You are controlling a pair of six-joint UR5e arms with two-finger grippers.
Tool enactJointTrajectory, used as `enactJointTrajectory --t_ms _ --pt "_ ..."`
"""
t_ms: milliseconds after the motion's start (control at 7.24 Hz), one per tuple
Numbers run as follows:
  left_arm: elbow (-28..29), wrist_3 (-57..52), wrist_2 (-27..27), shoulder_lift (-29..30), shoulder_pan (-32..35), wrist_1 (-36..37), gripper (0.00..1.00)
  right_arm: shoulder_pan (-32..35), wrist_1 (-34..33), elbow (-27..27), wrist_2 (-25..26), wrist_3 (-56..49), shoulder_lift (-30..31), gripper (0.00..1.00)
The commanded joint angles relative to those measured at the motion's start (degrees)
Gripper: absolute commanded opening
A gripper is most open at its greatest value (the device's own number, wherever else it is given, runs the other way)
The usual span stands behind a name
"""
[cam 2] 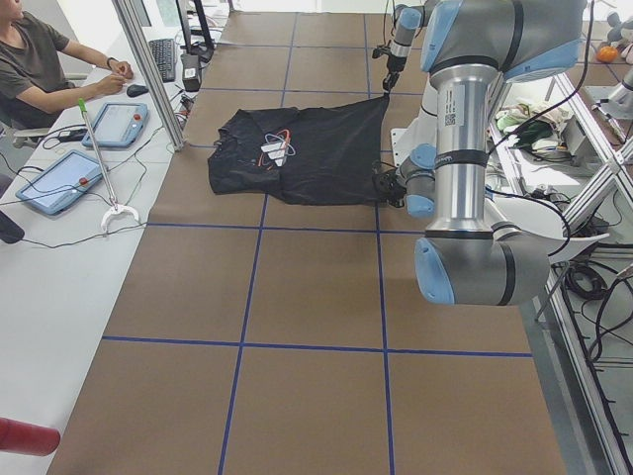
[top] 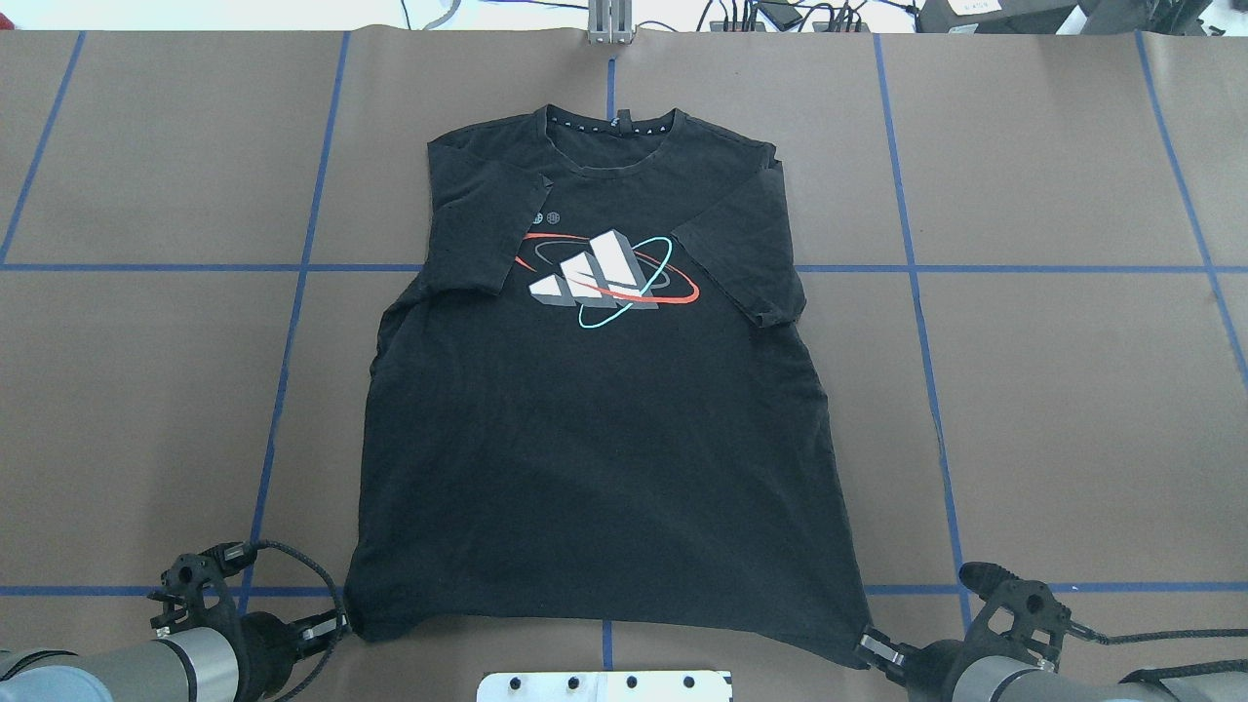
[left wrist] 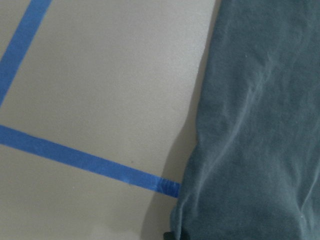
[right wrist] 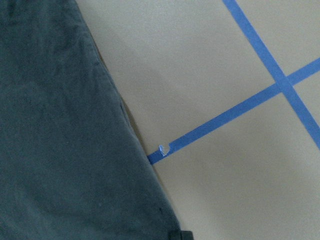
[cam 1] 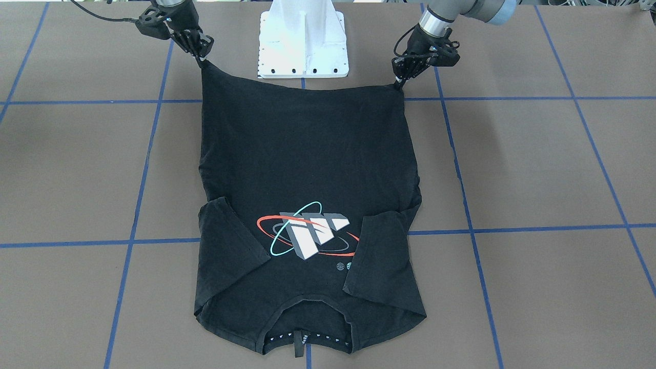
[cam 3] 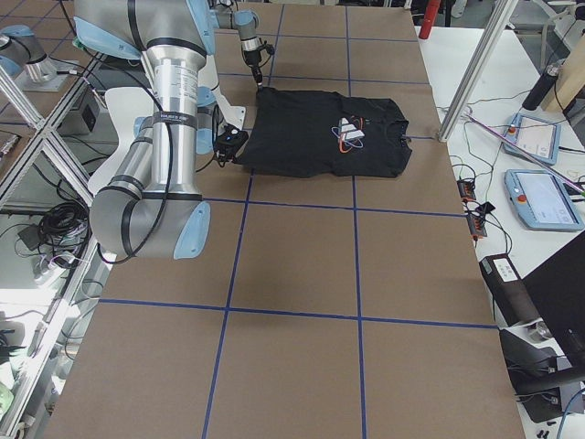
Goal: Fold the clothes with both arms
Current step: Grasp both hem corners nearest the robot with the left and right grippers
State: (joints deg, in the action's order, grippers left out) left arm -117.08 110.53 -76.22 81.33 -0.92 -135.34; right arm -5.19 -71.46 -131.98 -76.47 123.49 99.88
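Note:
The black T-shirt (top: 604, 419) lies flat on the brown table with its print (top: 609, 278) facing up. Both short sleeves are folded inward and the collar points away from the robot. My left gripper (top: 343, 624) is shut on the hem's left corner, and in the front-facing view this gripper (cam 1: 399, 84) pulls the corner into a point. My right gripper (top: 864, 643) is shut on the other hem corner, which it (cam 1: 202, 61) also draws up to a point. Each wrist view shows dark cloth (left wrist: 260, 125) (right wrist: 60, 140) running down to a fingertip at the bottom edge.
The white pedestal base (cam 1: 303, 46) stands just behind the hem, between the two arms. Blue tape lines (top: 292, 322) grid the brown tabletop. A person (cam 2: 40, 69) sits at a side desk with tablets (cam 3: 539, 197) beyond the table's far edge.

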Motion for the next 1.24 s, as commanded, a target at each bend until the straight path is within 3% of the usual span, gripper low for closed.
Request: enactJointTrajectory --t_ms 0,415,829,1105 --pt "-2.4 0.3 -0.1 -2.1 0.0 0.1 0.0 0.1 -0.1 -0.7 0.0 0.0 0.1 0.0" --pt "-11.6 0.3 -10.1 -6.9 0.1 0.1 0.0 0.0 0.0 -6.4 -2.2 0.0 6.1 0.0" --pt "-16.0 0.6 -23.4 -5.7 4.0 0.0 0.0 0.6 -0.1 -13.8 -6.4 0.0 7.9 0.0" --pt "-14.5 0.1 -24.2 0.3 14.9 0.1 0.0 14.3 -6.2 -13.5 -16.2 -3.2 2.8 0.0"
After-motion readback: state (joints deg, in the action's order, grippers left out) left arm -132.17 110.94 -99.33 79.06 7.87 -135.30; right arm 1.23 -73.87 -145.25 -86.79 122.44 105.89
